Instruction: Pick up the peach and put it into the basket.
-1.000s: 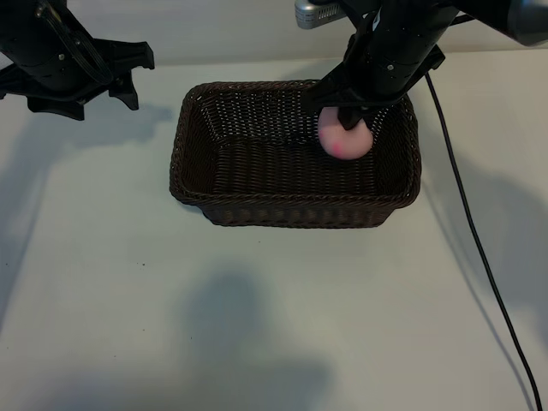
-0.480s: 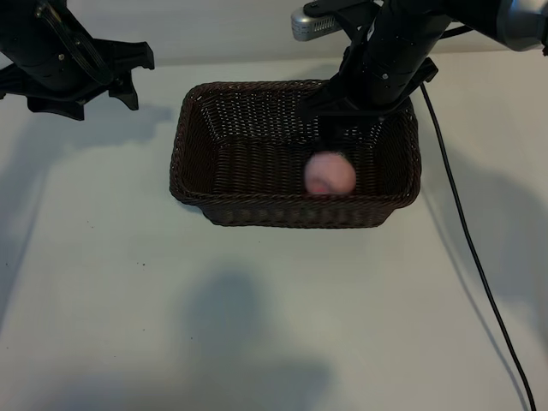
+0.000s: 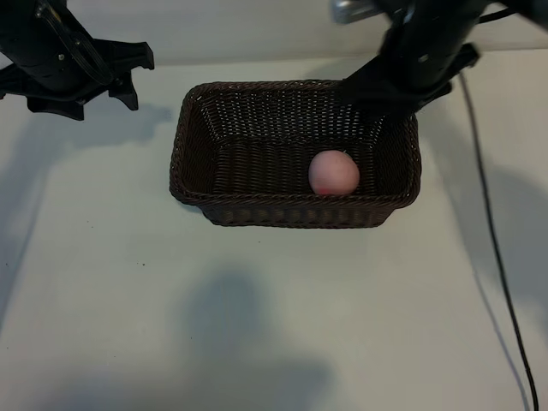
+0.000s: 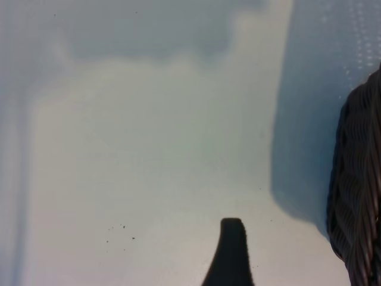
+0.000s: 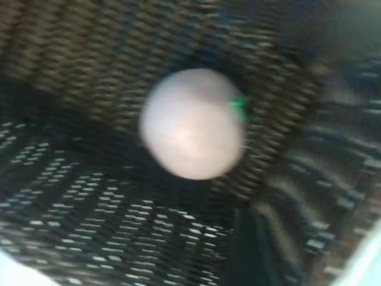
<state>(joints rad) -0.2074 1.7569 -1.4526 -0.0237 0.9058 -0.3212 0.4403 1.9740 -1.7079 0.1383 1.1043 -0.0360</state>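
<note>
We find the peach (image 3: 333, 173) lying on the floor of the basket (image 3: 190, 163), in its right half and close to the near wall. No gripper touches it. The fruit is almost round, so we can assign it no long axis. In the right wrist view the peach (image 5: 191, 131) shows a small green speck at one side of its outline; we cannot tell from the exterior view which way its stem points.

The basket's long axis runs left to right across the table (image 3: 257, 325). Its braided rim is fully exposed on the left, near and right sides. The walls slope inward toward the floor. The floor to the left of the peach is open weave.

The right gripper (image 3: 402, 81) is above the far right corner of the basket, over the rim, well clear of the peach. We can see only the arm's dark body there, so we cannot tell from the views how its claw stands; nothing is in it.

The left gripper (image 3: 128, 77) is parked at the far left of the table, apart from the basket's left wall. Its claw is released and holds nothing. The left wrist view shows one dark fingertip (image 4: 231, 253) over bare table, with the basket's outer wall (image 4: 360, 196) at the edge.

A black cable (image 3: 492, 248) runs along the table on the right, from far to near, apart from the basket.
</note>
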